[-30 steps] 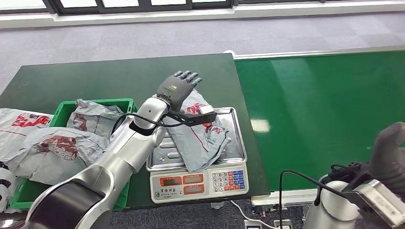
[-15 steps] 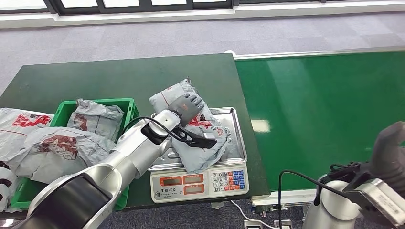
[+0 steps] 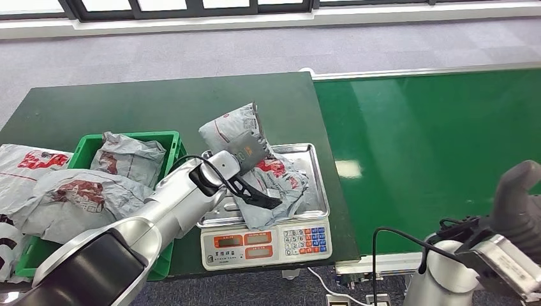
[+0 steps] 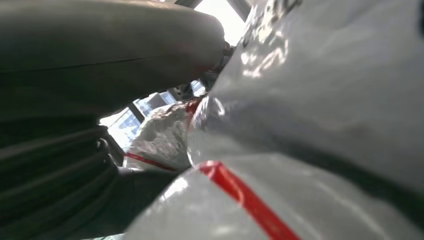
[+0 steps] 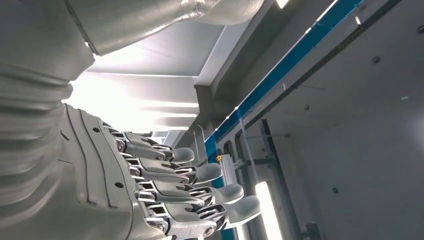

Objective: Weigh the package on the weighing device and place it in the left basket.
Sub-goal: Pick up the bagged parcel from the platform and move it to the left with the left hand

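A grey package with red print lies on the steel tray of the weighing device, its far end raised off the tray. My left hand grips that raised end, its fingers sunk into the folds of the bag. In the left wrist view the package is pressed right against the thumb. The green basket stands left of the scale and holds other grey packages. My right hand hangs low at the right, its fingers straight and holding nothing.
A dark green table carries the basket and scale. A bright green conveyor belt runs along the right. More grey packages spill over the basket's left side. A cable loops near my right arm.
My left hand came down from above the scale onto the package and closed on it. The package's far end has lifted and folded up. The right arm stayed still.
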Action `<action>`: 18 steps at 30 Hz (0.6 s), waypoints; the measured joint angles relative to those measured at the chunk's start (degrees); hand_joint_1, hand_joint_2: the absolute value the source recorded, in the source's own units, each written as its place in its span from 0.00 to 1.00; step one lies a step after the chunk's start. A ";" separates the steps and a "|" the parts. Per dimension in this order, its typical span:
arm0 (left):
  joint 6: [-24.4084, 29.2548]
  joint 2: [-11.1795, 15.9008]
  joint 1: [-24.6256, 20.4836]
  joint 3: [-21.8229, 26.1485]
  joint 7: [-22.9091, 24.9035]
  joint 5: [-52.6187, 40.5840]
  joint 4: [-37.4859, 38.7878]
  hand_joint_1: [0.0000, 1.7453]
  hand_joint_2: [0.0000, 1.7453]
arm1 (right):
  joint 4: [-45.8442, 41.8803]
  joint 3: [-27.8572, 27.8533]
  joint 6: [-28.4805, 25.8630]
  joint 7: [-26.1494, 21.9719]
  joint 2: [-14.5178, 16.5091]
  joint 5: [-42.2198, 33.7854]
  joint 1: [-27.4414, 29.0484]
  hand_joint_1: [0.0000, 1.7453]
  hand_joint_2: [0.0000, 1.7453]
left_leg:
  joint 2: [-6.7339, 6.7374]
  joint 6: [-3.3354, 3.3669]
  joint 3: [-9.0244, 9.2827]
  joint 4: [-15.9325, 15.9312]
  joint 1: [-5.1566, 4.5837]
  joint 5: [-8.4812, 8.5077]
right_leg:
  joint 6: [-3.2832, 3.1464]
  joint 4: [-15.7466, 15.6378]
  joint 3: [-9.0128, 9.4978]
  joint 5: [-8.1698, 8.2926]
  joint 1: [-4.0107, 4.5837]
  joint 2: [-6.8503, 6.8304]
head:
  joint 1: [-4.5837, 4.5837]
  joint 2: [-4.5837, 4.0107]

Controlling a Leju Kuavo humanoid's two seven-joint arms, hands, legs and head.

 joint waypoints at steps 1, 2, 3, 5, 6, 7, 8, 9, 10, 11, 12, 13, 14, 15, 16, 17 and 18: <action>0.13 0.02 0.00 -0.02 -0.02 0.00 0.03 1.00 1.00 | 0.03 0.00 0.00 0.00 0.00 0.04 0.00 0.00 1.00 | 0.00 0.00 0.00 0.00 0.00 0.00 | 0.00 0.00 0.00 0.00 0.00 0.00 | 0.00 0.00; 0.35 0.03 -0.01 -0.02 -0.02 0.01 0.05 1.00 1.00 | 0.07 0.00 0.00 0.00 0.00 0.11 0.00 0.00 1.00 | 0.00 0.00 0.00 0.00 0.00 0.00 | 0.00 0.00 0.00 0.00 0.00 0.00 | 0.00 0.00; 0.69 0.04 -0.01 -0.03 -0.01 0.01 0.07 1.00 1.00 | 0.10 -0.01 0.00 0.00 0.00 0.20 0.00 0.00 1.00 | 0.00 0.00 0.00 0.00 0.00 0.00 | 0.00 0.00 0.00 0.00 0.00 0.00 | 0.00 0.00; 1.72 0.05 -0.01 -0.03 0.03 0.02 0.09 1.00 1.00 | 0.14 -0.02 0.00 0.00 0.00 0.47 0.00 0.00 1.00 | 0.00 0.00 0.00 0.00 0.00 0.00 | 0.00 0.00 0.00 0.00 -0.01 0.00 | 0.00 0.00; 2.31 0.06 -0.01 -0.03 0.08 0.03 0.10 1.00 1.00 | 0.15 -0.02 0.00 0.00 0.00 0.62 0.00 0.00 1.00 | 0.00 0.00 -0.01 0.00 0.00 0.00 | 0.00 0.00 -0.01 0.00 -0.01 0.00 | 0.00 0.00; 2.97 0.07 -0.01 -0.03 0.19 0.03 0.12 1.00 1.00 | 0.16 -0.03 0.00 0.00 0.00 0.74 0.00 0.00 1.00 | 0.00 0.00 -0.01 0.00 0.00 0.00 | 0.00 0.00 -0.01 0.00 -0.01 0.00 | 0.00 0.00; 3.72 0.10 -0.01 -0.03 0.39 0.05 0.12 1.00 1.00 | 0.19 -0.05 0.00 0.00 0.00 0.83 0.00 0.00 1.00 | -0.01 0.00 -0.01 0.00 0.00 0.00 | 0.00 0.00 -0.02 0.00 -0.01 0.00 | 0.00 0.00; 4.61 0.13 -0.02 -0.03 0.68 0.08 0.13 1.00 1.00 | 0.22 -0.13 0.00 0.00 0.00 0.87 0.00 0.00 1.00 | -0.01 0.00 -0.01 0.00 0.00 0.00 | 0.00 0.00 -0.02 0.00 -0.01 0.00 | 0.00 0.00; 5.66 0.18 -0.05 -0.02 1.03 0.16 0.12 1.00 1.00 | 0.26 -0.25 0.00 0.00 0.00 0.85 0.02 0.00 1.00 | -0.01 0.00 -0.02 0.00 0.00 0.00 | 0.00 0.00 -0.02 0.00 -0.01 0.00 | 0.00 0.00; 7.14 0.27 -0.10 0.05 1.46 0.42 0.08 1.00 1.00 | 0.30 -0.39 0.00 0.00 0.00 0.79 0.04 0.00 1.00 | -0.01 0.00 -0.02 0.00 0.00 0.00 | 0.00 0.00 -0.02 0.00 -0.01 0.00 | 0.00 0.00; 9.07 0.42 -0.15 0.22 1.87 0.99 -0.03 1.00 1.00 | 0.34 -0.55 0.00 0.00 0.00 0.70 0.06 0.00 1.00 | -0.01 0.00 -0.02 0.00 0.00 0.00 | 0.00 0.00 -0.03 0.00 -0.01 0.00 | 0.00 0.00; 11.76 0.68 -0.20 0.55 2.31 2.05 -0.19 1.00 1.00 | 0.38 -0.71 0.00 0.00 0.00 0.57 0.09 0.00 1.00 | -0.01 0.00 -0.03 0.00 0.00 0.01 | 0.00 0.01 -0.04 0.01 0.00 0.00 | 0.00 0.00; 15.30 1.18 -0.26 1.21 2.89 3.69 -0.47 1.00 1.00 | 0.42 -0.90 0.00 0.01 0.00 0.42 0.14 0.00 1.00 | 0.00 -0.02 -0.04 0.00 0.00 0.02 | -0.01 0.01 -0.06 0.01 0.00 0.01 | 0.00 0.00; 19.40 1.93 -0.38 2.31 3.59 5.76 -0.87 1.00 1.00 | 0.45 -1.17 0.00 0.01 0.00 0.21 0.20 0.00 1.00 | 0.00 -0.04 -0.07 0.00 0.00 0.04 | -0.02 0.02 -0.09 0.03 0.00 0.02 | 0.00 0.00; 23.65 2.87 -0.63 3.85 4.39 8.04 -1.36 1.00 1.00 | 0.47 -1.53 0.00 0.02 0.00 -0.03 0.27 0.00 1.00 | 0.01 -0.07 -0.09 0.00 0.00 0.06 | -0.04 0.04 -0.13 0.04 0.01 0.03 | 0.00 0.00; 27.61 4.00 -1.07 5.84 5.12 10.30 -1.92 1.00 1.00 | 0.49 -1.94 0.00 0.04 0.00 -0.31 0.35 0.00 1.00 | 0.04 -0.10 -0.11 0.00 0.00 0.08 | -0.06 0.05 -0.17 0.06 0.02 0.05 | 0.00 0.00; 30.98 5.24 -1.67 8.01 5.58 12.45 -2.46 1.00 1.00 | 0.50 -2.39 0.00 0.07 0.00 -0.56 0.44 0.00 1.00 | 0.07 -0.11 -0.11 -0.01 0.00 0.09 | -0.07 0.06 -0.20 0.07 0.03 0.07 | 0.00 0.00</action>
